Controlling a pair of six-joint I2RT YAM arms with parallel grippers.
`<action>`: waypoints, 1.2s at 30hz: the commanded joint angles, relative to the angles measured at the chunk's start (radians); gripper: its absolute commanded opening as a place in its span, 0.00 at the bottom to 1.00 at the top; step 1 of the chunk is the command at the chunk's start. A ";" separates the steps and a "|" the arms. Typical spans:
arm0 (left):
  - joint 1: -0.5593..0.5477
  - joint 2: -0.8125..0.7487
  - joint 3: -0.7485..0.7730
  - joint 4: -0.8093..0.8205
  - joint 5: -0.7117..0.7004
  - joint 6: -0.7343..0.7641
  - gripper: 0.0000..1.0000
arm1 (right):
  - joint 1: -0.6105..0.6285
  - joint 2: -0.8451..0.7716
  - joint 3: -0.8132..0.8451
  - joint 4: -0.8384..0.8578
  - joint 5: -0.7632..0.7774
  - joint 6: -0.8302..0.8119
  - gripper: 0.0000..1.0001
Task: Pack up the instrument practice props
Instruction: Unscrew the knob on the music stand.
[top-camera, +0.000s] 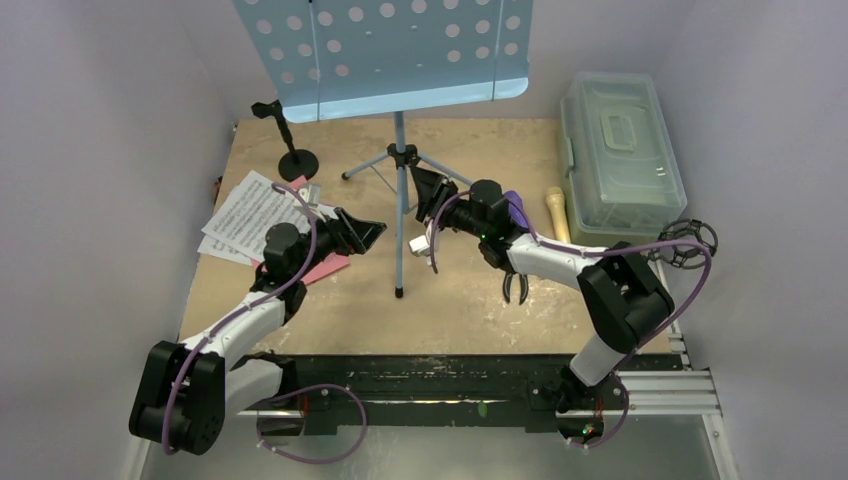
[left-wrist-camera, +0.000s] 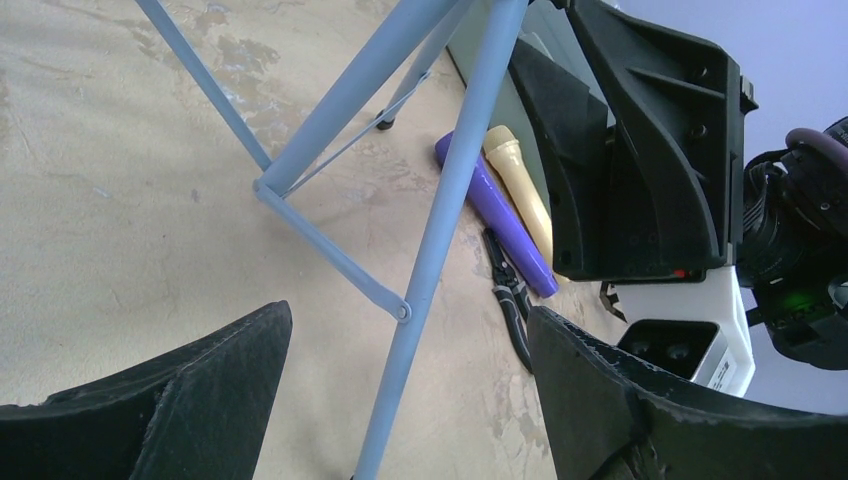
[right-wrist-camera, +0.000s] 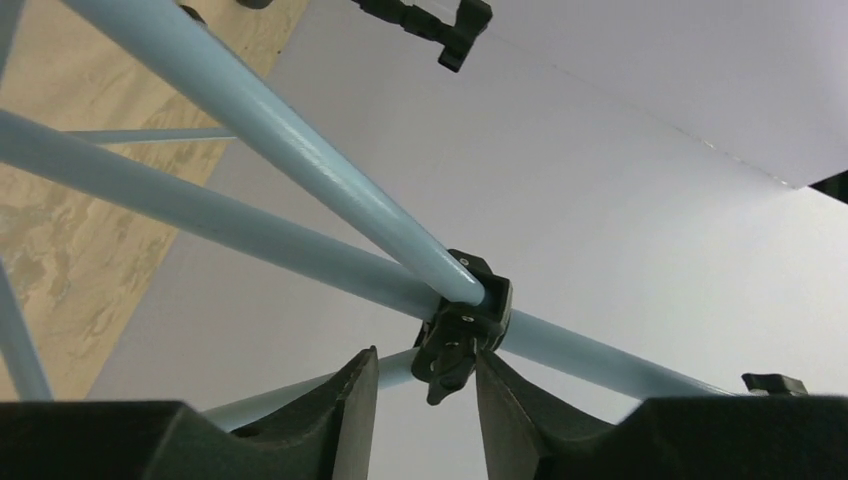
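Observation:
The light-blue perforated music desk (top-camera: 380, 50) stands on its pole (top-camera: 399, 200) and tripod legs. My left gripper (top-camera: 365, 225) is open just left of the pole; in the left wrist view one leg (left-wrist-camera: 440, 220) passes between its fingers (left-wrist-camera: 410, 310) without touching them. My right gripper (top-camera: 420, 195) is at the leg hub from the right, open, with the black clamp knob (right-wrist-camera: 455, 345) between its fingers (right-wrist-camera: 426, 352). The purple microphone (left-wrist-camera: 495, 215) and the cream microphone (left-wrist-camera: 520, 185) lie side by side on the table. The round-base pole (top-camera: 295, 150), white sheet music (top-camera: 250, 215) and a red page (top-camera: 325, 268) are at the left.
A translucent grey-green box (top-camera: 620, 155) stands shut at the back right. Black pliers (top-camera: 517, 287) lie under the right forearm. A black wire cage object (top-camera: 690, 243) sits at the table's right edge. White walls close in on both sides.

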 joint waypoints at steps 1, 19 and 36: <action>-0.006 -0.010 0.010 0.018 0.013 0.012 0.87 | -0.002 -0.025 -0.043 -0.091 -0.023 -0.039 0.47; -0.006 -0.025 0.020 -0.028 0.000 0.026 0.87 | 0.007 -0.244 0.008 -0.232 0.041 1.369 0.77; -0.006 -0.028 0.041 -0.084 -0.017 0.050 0.87 | 0.002 -0.144 0.165 -0.199 0.338 2.484 0.78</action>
